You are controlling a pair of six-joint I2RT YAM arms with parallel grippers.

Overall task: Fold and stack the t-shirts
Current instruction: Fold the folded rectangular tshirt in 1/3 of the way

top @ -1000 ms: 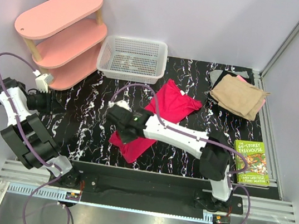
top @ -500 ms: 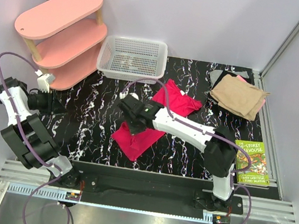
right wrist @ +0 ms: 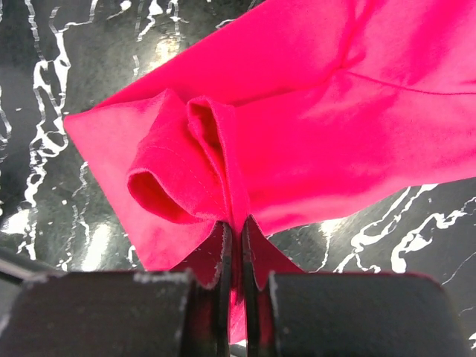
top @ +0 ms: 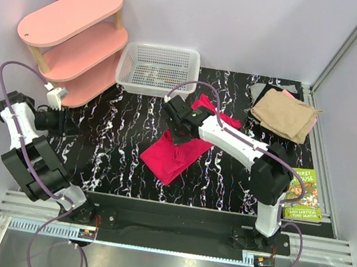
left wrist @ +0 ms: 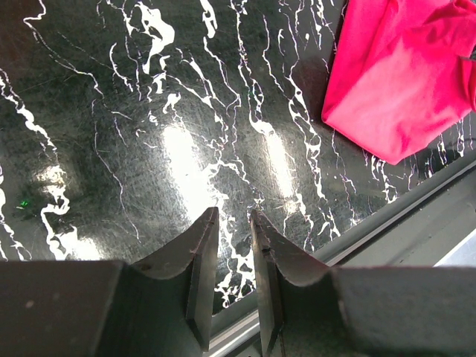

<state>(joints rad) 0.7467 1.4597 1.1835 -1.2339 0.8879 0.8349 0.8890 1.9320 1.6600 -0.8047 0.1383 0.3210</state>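
The crimson-pink tee (top: 176, 157) lies rumpled in the middle of the black marble table. My right gripper (top: 177, 132) is over its middle, shut on a bunched fold of the tee (right wrist: 186, 167) and lifting it; in the right wrist view its jaws (right wrist: 236, 222) pinch the cloth. A stack of folded shirts sits at the far right: tan (top: 283, 114) on top, grey (top: 264, 91) and pale pink (top: 311, 124) showing at its edges. My left gripper (top: 67, 125) is at the left, empty, its jaws (left wrist: 232, 214) a narrow gap apart above bare table. The tee's corner (left wrist: 401, 82) shows in the left wrist view.
A white mesh basket (top: 158, 70) stands at the back centre. A pink three-tier shelf (top: 72, 37) stands at the back left. A green book (top: 300, 193) lies at the near right. A metal rail (left wrist: 387, 216) runs along the table's near edge.
My right gripper has moved away from me and to the right, pulling the held tee edge with it over the shirt. The left arm has hardly moved.
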